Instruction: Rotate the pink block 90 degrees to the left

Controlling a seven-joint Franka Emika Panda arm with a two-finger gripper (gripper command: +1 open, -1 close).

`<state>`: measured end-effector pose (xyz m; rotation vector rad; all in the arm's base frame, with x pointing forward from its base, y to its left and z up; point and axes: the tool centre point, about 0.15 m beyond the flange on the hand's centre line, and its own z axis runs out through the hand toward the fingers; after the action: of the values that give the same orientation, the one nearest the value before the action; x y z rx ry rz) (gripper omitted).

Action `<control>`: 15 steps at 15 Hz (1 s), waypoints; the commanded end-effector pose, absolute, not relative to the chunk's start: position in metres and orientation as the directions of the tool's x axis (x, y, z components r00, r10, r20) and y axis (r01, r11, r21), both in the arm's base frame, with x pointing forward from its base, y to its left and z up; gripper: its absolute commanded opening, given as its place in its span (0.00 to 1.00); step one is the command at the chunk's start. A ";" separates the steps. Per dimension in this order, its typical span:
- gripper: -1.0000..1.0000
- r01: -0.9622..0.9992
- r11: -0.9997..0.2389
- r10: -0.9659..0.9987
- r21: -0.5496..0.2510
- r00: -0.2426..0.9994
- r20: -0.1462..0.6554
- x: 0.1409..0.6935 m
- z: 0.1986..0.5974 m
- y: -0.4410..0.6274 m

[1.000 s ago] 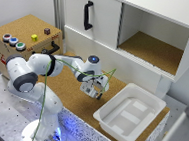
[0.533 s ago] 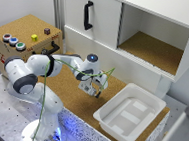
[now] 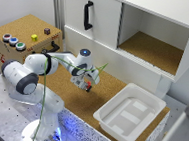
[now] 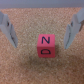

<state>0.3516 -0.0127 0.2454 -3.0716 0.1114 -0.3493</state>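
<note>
Hovering: gripper (image 3: 88,87) hangs at centre of the exterior view, over the cork floor (image 3: 110,87)
Jaws: spread wide, nothing held; fingers (image 4: 9,30) stand clear on either side of the pink block (image 4: 46,46)
Block: on the cork beneath the gripper, letters N and D on its faces
Tray (image 3: 127,117): white, lower right of the exterior view, well apart from the gripper
</note>
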 end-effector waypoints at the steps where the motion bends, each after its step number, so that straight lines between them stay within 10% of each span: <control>1: 1.00 -0.133 -0.991 -0.132 -0.018 0.945 0.299 0.367 0.227 -0.009; 8: 1.00 -0.147 -0.987 -0.159 -0.064 0.955 0.250 0.377 0.201 -0.021; 9: 0.00 -0.148 -0.987 -0.159 -0.062 0.955 0.252 0.379 0.199 -0.022; 15: 0.00 -0.118 -0.992 -0.128 -0.051 0.958 0.257 0.389 0.200 -0.019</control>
<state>0.3729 -0.0198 0.2179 -3.0765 0.2244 -0.3905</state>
